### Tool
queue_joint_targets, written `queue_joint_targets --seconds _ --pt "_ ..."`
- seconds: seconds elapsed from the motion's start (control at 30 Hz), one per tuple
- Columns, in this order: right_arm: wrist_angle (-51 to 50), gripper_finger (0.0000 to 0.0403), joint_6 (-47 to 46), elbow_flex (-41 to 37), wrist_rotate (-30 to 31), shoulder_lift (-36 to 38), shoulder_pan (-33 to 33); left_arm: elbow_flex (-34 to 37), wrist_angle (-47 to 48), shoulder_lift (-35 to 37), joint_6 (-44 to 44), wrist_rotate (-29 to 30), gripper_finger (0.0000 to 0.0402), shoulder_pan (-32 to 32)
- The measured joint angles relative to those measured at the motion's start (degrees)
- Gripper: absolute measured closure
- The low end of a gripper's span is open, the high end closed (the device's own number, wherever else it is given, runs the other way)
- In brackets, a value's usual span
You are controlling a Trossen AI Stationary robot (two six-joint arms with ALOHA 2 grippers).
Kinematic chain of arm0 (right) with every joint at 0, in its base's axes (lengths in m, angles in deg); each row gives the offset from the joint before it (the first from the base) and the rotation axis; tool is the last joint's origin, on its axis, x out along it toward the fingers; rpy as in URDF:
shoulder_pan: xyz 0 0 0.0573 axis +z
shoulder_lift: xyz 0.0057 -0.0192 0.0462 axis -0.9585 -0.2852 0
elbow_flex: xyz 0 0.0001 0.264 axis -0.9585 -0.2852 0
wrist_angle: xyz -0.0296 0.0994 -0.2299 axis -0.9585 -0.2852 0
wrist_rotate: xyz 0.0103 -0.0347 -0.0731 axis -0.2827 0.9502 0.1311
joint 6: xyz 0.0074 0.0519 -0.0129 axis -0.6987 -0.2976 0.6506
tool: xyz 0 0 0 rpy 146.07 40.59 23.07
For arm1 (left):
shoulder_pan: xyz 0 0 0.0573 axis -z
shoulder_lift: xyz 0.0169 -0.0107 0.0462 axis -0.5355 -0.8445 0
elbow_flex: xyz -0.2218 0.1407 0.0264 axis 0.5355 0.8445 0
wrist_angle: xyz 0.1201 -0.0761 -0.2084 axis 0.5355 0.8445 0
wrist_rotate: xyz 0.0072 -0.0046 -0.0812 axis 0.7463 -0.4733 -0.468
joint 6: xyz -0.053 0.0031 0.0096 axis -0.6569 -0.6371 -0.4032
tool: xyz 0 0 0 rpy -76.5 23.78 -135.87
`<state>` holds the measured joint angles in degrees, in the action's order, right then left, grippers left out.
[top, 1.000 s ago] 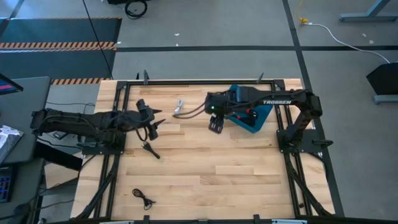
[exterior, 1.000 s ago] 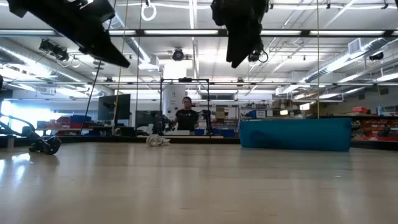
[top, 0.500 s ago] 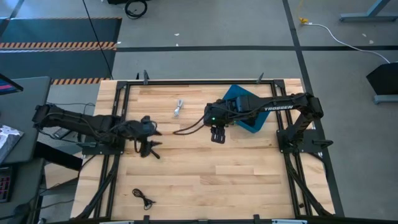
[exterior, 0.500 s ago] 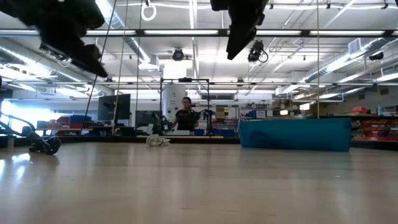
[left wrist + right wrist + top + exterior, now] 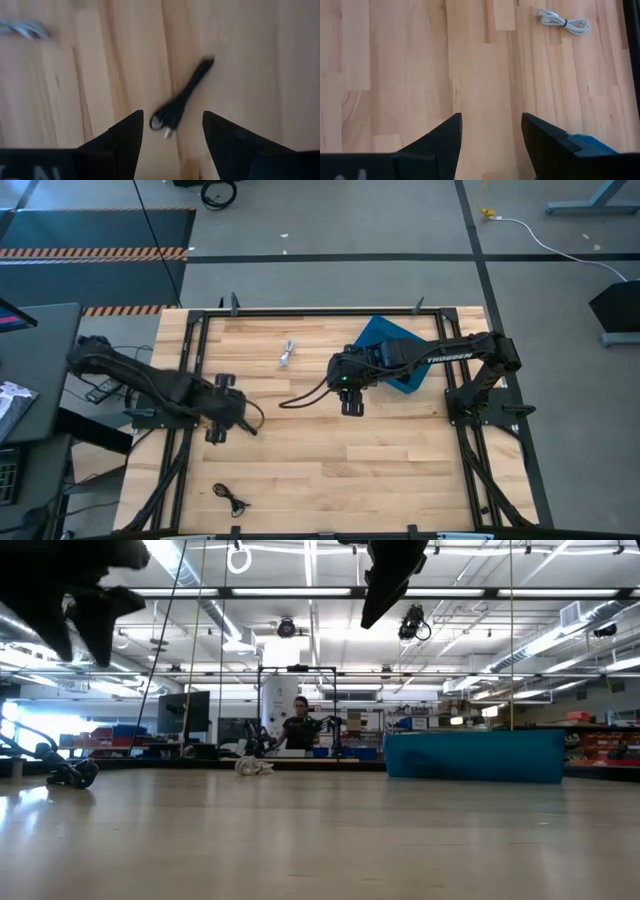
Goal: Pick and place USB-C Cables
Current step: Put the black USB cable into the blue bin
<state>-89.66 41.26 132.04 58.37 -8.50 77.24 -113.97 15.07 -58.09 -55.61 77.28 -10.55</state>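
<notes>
High view, left end effector (image 5: 216, 436) beside black cable (image 5: 246, 426)

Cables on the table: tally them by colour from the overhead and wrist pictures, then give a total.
Black cables: 2, one beside the left gripper and one near the table's front edge.
White cables: 1, at the back of the table near the blue bin.
Total: 3 in view on the table. What lies inside the bin cannot be seen.
</notes>
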Motion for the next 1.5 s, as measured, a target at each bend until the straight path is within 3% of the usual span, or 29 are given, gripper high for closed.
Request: queue_joint_targets --seconds 0.13,0.3,0.77,0.97,1.17,1.5 --pt "0.0 0.0193 -0.4 0.0 0.0 0.0 0.2 0.1 1.0 -7.1 1.8 1.9 0.0189 0.3" --pt "0.0 0.0193 -1.2 0.0 -0.1 0.0 1.1 0.1 -4.5 -11.4 6.9 2.4 0.0189 0.3" --pt "-1.4 0.0193 -4.0 0.0 -0.1 0.0 5.2 1.6 -11.7 -13.0 13.6 -2.7 0.0189 -3.0" --pt "-3.4 0.0193 -4.5 0.0 0.0 0.0 6.8 9.7 -16.1 -13.2 13.2 -4.7 0.0189 -3.6" --pt "-3.5 0.0193 -5.5 0.0 0.0 0.0 7.0 9.3 -18.9 -13.0 13.2 -5.2 0.0189 -3.7" --pt "-3.3 0.0192 -5.6 0.0 0.2 0.0 7.0 9.5 -19.3 -13.7 2.3 -5.7 0.0189 -4.5"
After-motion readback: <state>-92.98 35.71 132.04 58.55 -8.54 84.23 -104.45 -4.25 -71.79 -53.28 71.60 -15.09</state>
